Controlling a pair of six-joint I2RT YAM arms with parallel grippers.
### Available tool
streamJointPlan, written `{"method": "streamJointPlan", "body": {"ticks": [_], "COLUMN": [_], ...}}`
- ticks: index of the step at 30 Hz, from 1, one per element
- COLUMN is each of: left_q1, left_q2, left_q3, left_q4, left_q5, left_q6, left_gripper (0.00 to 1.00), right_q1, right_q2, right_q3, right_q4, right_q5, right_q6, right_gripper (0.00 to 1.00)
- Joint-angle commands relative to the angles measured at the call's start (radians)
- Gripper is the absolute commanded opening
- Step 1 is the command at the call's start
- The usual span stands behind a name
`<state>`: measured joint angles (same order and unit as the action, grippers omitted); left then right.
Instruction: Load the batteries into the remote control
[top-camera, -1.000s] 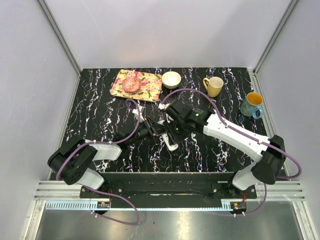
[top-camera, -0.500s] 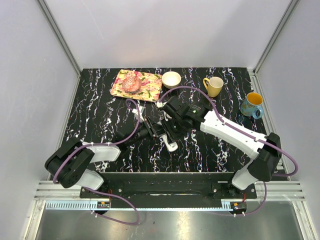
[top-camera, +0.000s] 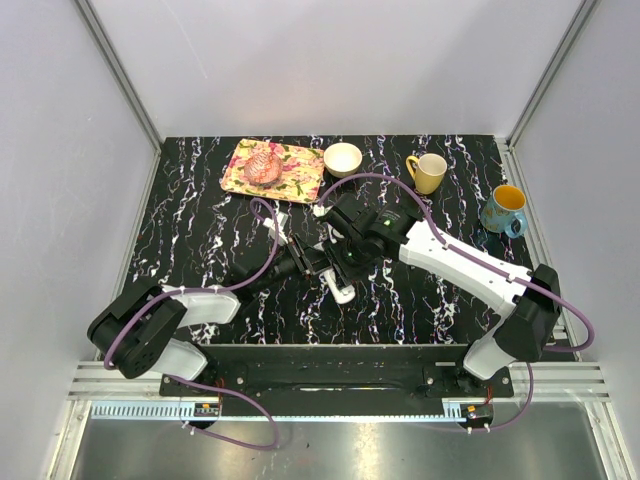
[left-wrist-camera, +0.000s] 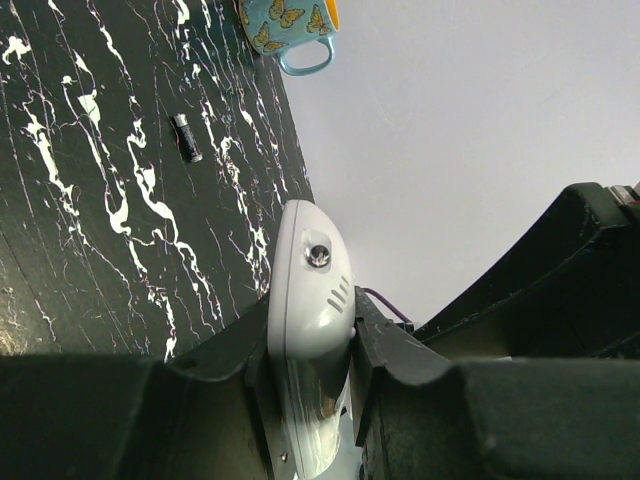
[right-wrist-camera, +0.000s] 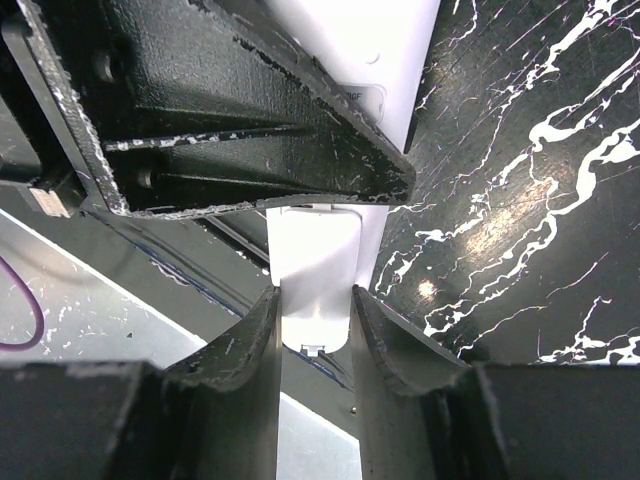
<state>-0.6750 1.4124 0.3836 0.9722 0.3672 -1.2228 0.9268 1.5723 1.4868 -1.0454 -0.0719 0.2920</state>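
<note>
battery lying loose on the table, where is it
In the left wrist view a dark battery lies on the black marbled table at upper left, just below the blue butterfly mug and well beyond the tip of the remote control.

1. The right arm (top-camera: 455, 262) reaches farther left, its elbow pulled down and inward.
2. The right gripper (top-camera: 345, 252) sits up and left of before, closer to the left gripper (top-camera: 306, 262).
3. The left arm (top-camera: 200, 303) has its shoulder lower and farther left.
</note>
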Motion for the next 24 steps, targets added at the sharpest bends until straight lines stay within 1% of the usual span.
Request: {"method": "streamJointPlan", "body": {"ticks": [1, 11, 18, 21, 24], "left_q1": [-0.008, -0.024, -0.032, -0.038, -0.043], "left_q2": [-0.041, -0.056, -0.059, -0.067, -0.088], "left_q3": [0.008, 0.011, 0.008, 0.012, 0.024], "left_q4": [0.083, 0.100, 0.100, 0.073, 0.005], "left_q5": [-0.007, 0.004, 0.004, -0.001, -0.016], "left_q6": [0.011, 0.000, 0.006, 0.026, 0.065], "left_gripper": [0.00, 0.00, 0.00, 0.00, 0.00], "right_q1": [0.004, 0.004, 0.003, 0.006, 0.004], "right_q2": [0.008, 0.005, 0.008, 0.017, 0.032], "right_q3": [0.038, 0.029, 0.044, 0.059, 0.085], "right_q4": [-0.005, 0.045, 0.036, 0.009, -0.039], "right_q5": [0.011, 0.047, 0.066, 0.067, 0.095], "right_q6": [-0.004, 0.018, 0.021, 0.018, 0.009], "right_gripper": [0.00, 0.00, 0.00, 0.00, 0.00]}}
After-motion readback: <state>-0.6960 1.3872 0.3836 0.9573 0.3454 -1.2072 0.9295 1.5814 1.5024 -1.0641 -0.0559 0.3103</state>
